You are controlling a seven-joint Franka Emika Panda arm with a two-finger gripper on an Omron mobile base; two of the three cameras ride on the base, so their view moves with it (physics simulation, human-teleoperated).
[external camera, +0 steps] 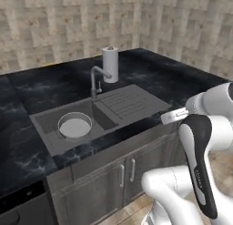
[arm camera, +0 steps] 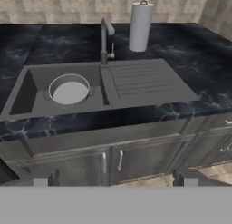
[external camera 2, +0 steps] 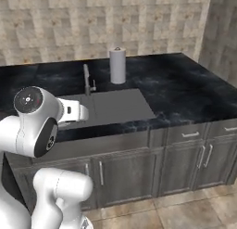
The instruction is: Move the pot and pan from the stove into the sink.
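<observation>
Round silver-grey metal pot [arm camera: 69, 89] is seen inside dark grey recessed sink basin [arm camera: 27, 89], ahead and left of two-finger gripper [arm camera: 113, 180], whose jaws are spread wide, nothing held.

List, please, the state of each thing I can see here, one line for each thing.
pot: upright in the sink basin, nothing inside.
sink: holds the pot; drainboard bare.
faucet: no water running, spout over the basin.
paper towel roll: standing upright on the counter behind the sink.
cabinet doors: closed.
gripper: fingers wide open, holding nothing, away from the counter.
</observation>
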